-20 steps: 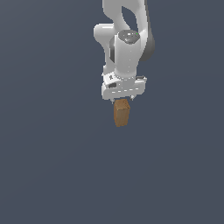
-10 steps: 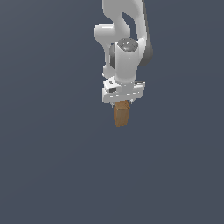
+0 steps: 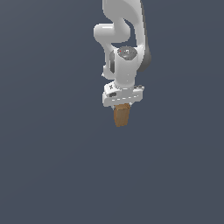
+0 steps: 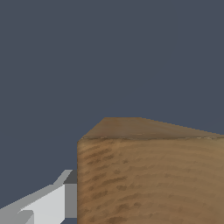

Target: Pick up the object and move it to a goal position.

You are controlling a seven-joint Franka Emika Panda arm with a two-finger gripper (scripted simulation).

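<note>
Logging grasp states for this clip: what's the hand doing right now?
Hand: closed on the wooden block, which stands below it, not lifted.

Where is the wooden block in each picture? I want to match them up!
Exterior view: the wooden block stands just below the gripper, about at the picture's middle.
Wrist view: the wooden block looks huge and close, with a grey gripper finger against its side.
Shared landmark: the gripper clamped on the block.
</note>
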